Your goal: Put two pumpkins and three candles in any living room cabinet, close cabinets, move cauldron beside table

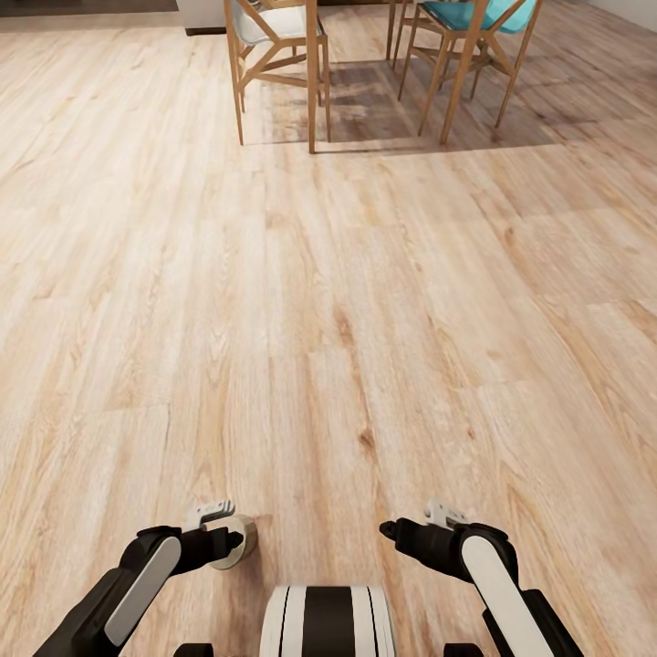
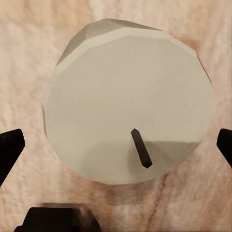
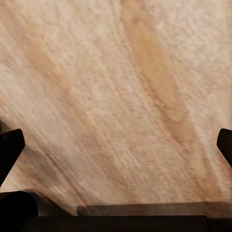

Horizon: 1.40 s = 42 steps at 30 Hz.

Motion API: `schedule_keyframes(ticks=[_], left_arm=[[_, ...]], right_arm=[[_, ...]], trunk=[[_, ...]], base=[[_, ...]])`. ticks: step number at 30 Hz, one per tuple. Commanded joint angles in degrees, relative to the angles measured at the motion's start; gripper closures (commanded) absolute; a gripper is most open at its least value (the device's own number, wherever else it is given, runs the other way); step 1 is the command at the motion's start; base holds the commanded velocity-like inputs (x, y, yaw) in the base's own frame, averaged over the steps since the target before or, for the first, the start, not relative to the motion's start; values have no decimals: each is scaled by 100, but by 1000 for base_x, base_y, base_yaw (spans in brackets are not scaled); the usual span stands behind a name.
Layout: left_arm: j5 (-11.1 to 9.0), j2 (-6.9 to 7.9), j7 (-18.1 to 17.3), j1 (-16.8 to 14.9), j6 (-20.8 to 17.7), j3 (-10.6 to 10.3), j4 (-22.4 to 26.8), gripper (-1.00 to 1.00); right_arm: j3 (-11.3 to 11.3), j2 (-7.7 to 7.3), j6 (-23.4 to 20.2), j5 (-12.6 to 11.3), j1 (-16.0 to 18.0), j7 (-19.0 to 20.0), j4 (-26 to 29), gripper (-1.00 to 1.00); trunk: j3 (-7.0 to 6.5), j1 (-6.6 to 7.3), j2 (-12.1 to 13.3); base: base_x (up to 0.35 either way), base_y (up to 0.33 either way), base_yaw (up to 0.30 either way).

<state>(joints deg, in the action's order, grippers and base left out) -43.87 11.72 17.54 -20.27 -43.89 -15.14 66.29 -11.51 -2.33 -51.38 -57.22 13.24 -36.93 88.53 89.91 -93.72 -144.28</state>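
Note:
A pale beige-grey candle [image 1: 241, 538] stands upright on the wood floor just in front of my base. In the left wrist view the candle [image 2: 125, 96] is seen from above, with its dark wick [image 2: 141, 148] leaning. My left gripper [image 1: 219, 534] hangs over it, open, and the candle sits between the black fingertips [image 2: 9, 150] with a gap on each side. My right gripper [image 1: 394, 529] is open above bare floor, with nothing between its fingertips [image 3: 9, 147]. The pumpkins, the cabinet and the cauldron are out of view.
Light wood floor [image 1: 328, 301] stretches ahead. At the far end stand a wooden chair with a white seat [image 1: 274, 55] and a wooden chair with a teal seat [image 1: 465, 36]. My base [image 1: 328, 620] is at the near edge.

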Motion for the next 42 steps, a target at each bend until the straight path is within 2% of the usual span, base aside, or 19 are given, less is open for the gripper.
schedule_keyframes(ticks=[1,4,22,25,36,39,42], left_arm=[[-60,6,57,-5,-6,-15,7,-100],[-60,6,51,-3,-6,-15,7,-100],[-86,-3,17,-3,-6,-33,7,-100],[-86,-2,14,-3,-7,-33,7,-100],[-86,-3,13,-3,-6,-33,7,-100],[-87,-3,13,-3,-7,-41,7,-100],[-85,-3,13,-3,-6,-115,7,-100]], right_arm=[[-9,-4,-4,-52,4,-60,6,-100],[-10,2,-4,-52,4,-60,6,-100],[-10,5,-4,-52,4,-60,9,-100],[-10,5,-4,-52,4,-60,8,-100],[-10,5,-4,-52,4,-60,6,-100],[-10,5,-4,-52,4,-60,6,-100],[-10,5,-4,-52,4,-60,6,-100]], trunk=[[26,-2,-3],[92,-9,-7],[92,-9,-7],[158,-17,-11],[158,-17,-11],[203,-22,-14],[203,-22,-14]], base=[[0,0,0],[0,0,0],[0,0,0],[0,0,0],[0,0,0],[0,0,0],[0,0,0]])
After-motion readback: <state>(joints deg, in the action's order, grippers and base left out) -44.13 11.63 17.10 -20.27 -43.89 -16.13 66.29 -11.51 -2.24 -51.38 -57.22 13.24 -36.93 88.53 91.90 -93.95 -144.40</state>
